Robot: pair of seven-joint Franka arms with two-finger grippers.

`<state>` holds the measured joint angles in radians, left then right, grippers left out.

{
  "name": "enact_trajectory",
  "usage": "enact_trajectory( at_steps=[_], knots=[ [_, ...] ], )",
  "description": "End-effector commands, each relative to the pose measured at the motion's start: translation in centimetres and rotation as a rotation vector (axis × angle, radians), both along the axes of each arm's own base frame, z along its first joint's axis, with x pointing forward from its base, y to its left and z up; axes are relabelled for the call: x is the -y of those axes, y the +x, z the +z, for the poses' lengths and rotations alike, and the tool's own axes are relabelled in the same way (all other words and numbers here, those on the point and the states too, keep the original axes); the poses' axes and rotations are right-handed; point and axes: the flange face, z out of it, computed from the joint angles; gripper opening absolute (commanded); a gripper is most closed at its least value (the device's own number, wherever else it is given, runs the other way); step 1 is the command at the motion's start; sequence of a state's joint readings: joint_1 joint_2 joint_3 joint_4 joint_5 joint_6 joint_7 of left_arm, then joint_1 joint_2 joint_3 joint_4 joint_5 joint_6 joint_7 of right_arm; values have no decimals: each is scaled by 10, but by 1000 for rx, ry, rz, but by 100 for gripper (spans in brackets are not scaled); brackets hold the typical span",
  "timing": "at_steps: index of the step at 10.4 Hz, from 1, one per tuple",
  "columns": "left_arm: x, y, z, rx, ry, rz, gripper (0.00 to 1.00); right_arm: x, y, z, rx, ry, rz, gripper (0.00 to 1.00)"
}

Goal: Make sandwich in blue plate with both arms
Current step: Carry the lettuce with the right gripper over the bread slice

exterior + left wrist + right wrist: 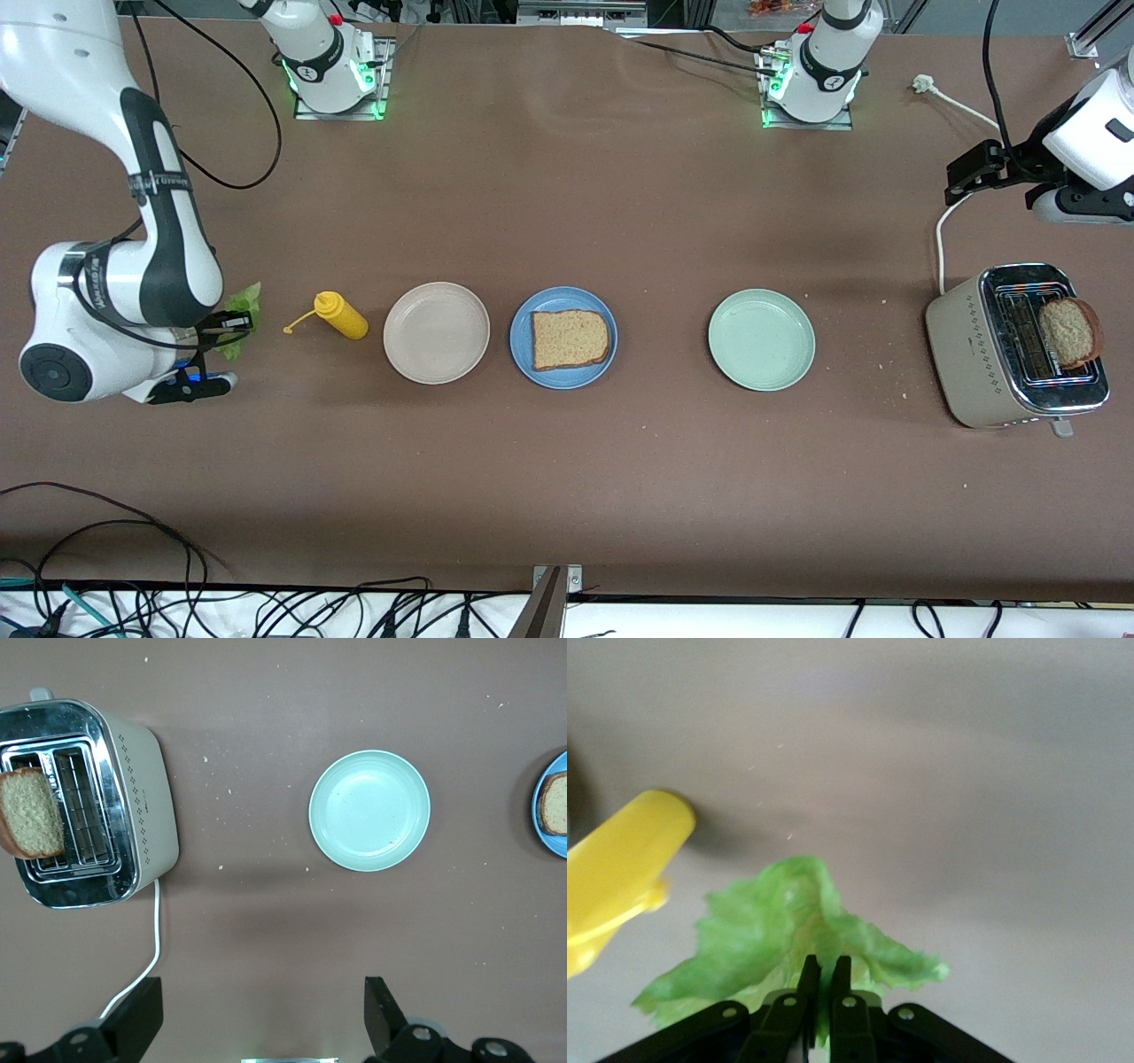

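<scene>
The right wrist view shows us the right end effector pinched together on the crinkled green lettuce leaf, beside a glossy yellow bottle. From the front, we see the matte blue plate holding one grainy bread slice mid-table. The left end effector hangs spread apart near the toaster.

Beside the right gripper, pinched on the lettuce leaf, passage is narrowed by the yellow bottle. Under the spread-fingered left gripper, bare table is left between toaster and mint-green plate.
</scene>
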<state>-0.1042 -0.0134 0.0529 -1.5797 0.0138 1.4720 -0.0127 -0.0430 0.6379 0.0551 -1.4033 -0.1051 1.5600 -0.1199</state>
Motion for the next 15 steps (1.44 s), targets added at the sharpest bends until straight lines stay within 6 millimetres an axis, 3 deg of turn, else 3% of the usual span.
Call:
enact_trajectory(
  at_steps=[1,3,7,10,15],
  knots=[
    [-1,3,7,-6,-20,-3,100,-45,5,74,-31,-72,10,1],
    [-3,3,6,-8,-21,0,100,-95,-2,99,-39,-116,-3,1],
    [-2,3,6,-8,-21,0,100,-229,-33,90,-41,-130,17,2],
    [-3,3,6,-8,-21,2,100,-345,-67,58,-4,-51,145,3],
    [-5,4,5,-11,-21,3,100,-449,-84,-4,137,136,166,3]
  ],
)
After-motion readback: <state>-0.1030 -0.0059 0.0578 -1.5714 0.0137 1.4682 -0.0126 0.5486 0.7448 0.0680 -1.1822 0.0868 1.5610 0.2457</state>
